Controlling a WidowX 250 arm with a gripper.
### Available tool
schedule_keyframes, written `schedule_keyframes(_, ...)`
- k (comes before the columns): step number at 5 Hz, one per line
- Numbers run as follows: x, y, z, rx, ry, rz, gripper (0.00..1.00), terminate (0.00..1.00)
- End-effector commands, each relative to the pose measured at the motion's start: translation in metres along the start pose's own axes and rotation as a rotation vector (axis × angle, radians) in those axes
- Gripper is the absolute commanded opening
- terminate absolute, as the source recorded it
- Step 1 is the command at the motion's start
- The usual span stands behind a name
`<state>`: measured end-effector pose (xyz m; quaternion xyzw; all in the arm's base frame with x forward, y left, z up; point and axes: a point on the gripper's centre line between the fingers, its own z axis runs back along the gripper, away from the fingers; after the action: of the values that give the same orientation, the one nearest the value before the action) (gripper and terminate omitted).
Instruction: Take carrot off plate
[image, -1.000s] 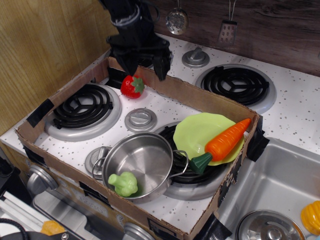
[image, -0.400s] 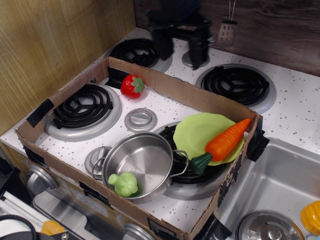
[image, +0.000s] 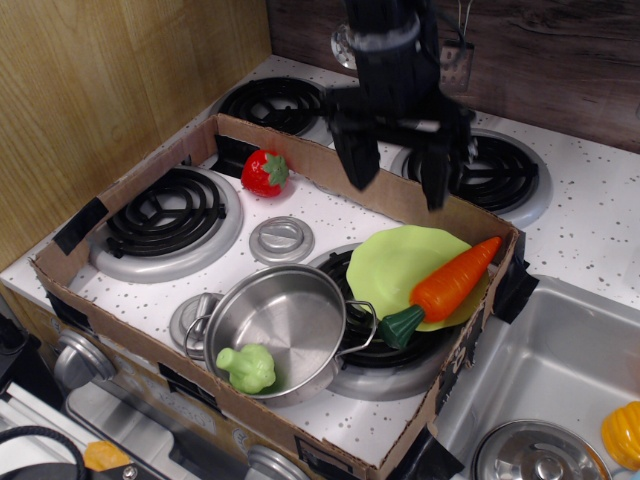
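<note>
The orange carrot (image: 449, 281) with a dark green stem end lies across the right side of the lime-green plate (image: 395, 262), its tip pointing up right over the rim. The plate rests on the front right burner inside the cardboard tray. My black gripper (image: 397, 192) hangs open above the tray's far wall, up and left of the carrot, its two fingers spread wide and holding nothing.
A steel pot (image: 282, 331) with a green broccoli toy (image: 246, 367) sits left of the plate. A red strawberry (image: 264, 172) lies at the tray's back. The cardboard tray wall (image: 470, 345) rises just right of the carrot. A sink (image: 560, 400) lies to the right.
My gripper has moved from above the strawberry at the back left, across to the right, and risen slightly. The carrot and plate have not moved.
</note>
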<state>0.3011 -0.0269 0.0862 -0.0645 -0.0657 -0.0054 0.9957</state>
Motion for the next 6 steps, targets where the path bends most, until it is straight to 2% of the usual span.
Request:
schedule_keyframes(1, -0.02, -0.017, -0.014, 0.081, -0.089, 0.002, 1.0, 0.0)
schedule_keyframes(3, -0.014, -0.021, -0.028, 0.126, -0.08, -0.056, 1.0, 0.0)
schedule_keyframes(4, -0.014, -0.023, -0.038, 0.133, -0.081, -0.054, 1.0, 0.0)
schedule_keyframes(6, -0.014, -0.029, -0.04, 0.127, -0.078, -0.062, 1.0, 0.0)
